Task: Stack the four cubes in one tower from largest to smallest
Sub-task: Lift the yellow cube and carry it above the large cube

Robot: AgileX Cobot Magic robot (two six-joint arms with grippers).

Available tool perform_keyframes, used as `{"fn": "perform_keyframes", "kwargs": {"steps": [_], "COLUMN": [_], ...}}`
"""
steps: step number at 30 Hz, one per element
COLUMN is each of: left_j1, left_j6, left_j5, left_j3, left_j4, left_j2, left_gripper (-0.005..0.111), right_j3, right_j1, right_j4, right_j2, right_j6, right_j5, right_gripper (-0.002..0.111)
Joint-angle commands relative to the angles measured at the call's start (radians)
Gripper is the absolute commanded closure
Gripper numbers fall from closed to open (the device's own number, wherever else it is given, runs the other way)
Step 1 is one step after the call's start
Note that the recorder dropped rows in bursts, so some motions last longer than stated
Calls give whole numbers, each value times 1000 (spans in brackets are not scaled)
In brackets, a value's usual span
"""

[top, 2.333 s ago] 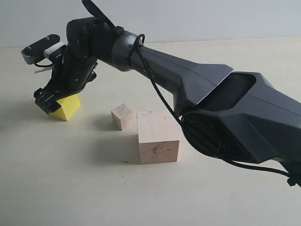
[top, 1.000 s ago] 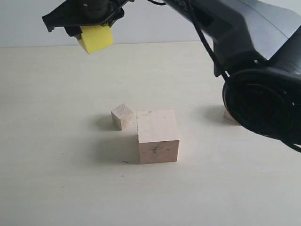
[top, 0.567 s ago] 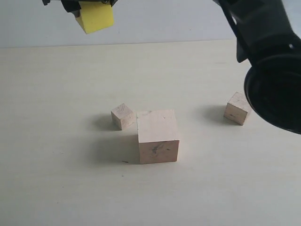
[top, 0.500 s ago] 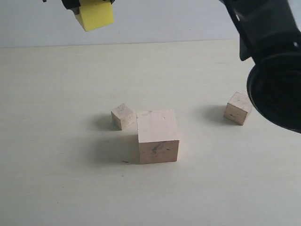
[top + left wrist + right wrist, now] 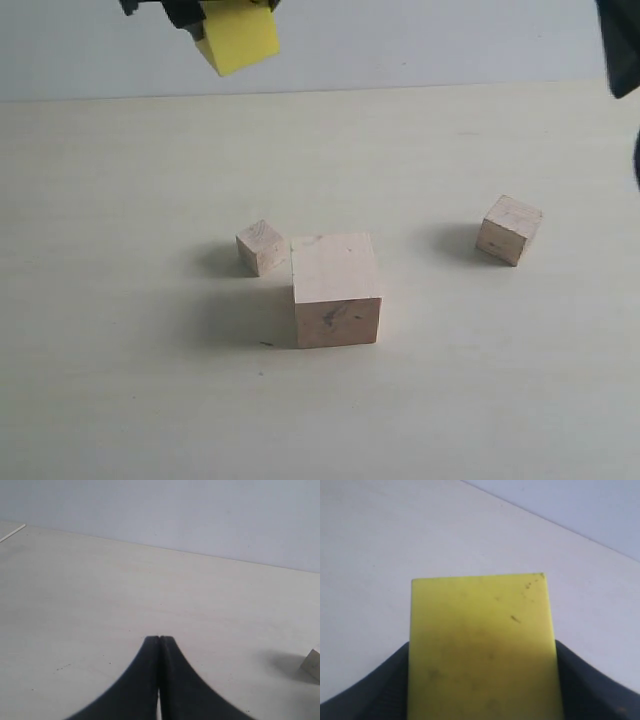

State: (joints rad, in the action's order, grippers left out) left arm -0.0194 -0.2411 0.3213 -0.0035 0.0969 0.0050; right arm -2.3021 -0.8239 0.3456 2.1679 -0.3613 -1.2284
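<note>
The yellow cube (image 5: pixel 238 40) hangs high above the table at the view's top edge, with my right gripper (image 5: pixel 205 8) shut on it. In the right wrist view the yellow cube (image 5: pixel 480 630) fills the space between the dark fingers (image 5: pixel 380 690). On the table, the large pale wood cube (image 5: pixel 336 290) stands in the middle, with the small wood cube (image 5: pixel 262 247) at its back left corner. The medium wood cube (image 5: pixel 510 229) sits apart to the right. My left gripper (image 5: pixel 159 640) is shut and empty above bare table, and does not show in the exterior view.
A dark part of the right arm (image 5: pixel 625 50) shows at the right edge of the exterior view. A pale cube's corner (image 5: pixel 312 664) peeks in at the edge of the left wrist view. A pale wall rises behind the table (image 5: pixel 120 400).
My right gripper has carried the yellow cube to the right along the top of the view. The arm has swung out of frame, uncovering the medium cube.
</note>
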Motion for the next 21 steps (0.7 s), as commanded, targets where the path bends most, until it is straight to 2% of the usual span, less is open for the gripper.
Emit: {"fn": "perform_keyframes", "kwargs": {"steps": [1, 13, 21], "left_j1": [-2, -2, -2], "left_j6": [-2, -2, -2], "left_j5": [-9, -9, -9], "left_j3": [4, 4, 4], "left_j4": [0, 0, 0], "left_j2": [-5, -5, -5], "left_gripper": [107, 107, 107], "right_j3": [154, 578, 864], "right_j1": [-2, -2, -2], "right_j4": [54, 95, 100], "right_j2": [-117, -362, -499], "right_j6": [-52, -152, -333], "right_j5": [7, 190, 341], "right_gripper": [108, 108, 108]}}
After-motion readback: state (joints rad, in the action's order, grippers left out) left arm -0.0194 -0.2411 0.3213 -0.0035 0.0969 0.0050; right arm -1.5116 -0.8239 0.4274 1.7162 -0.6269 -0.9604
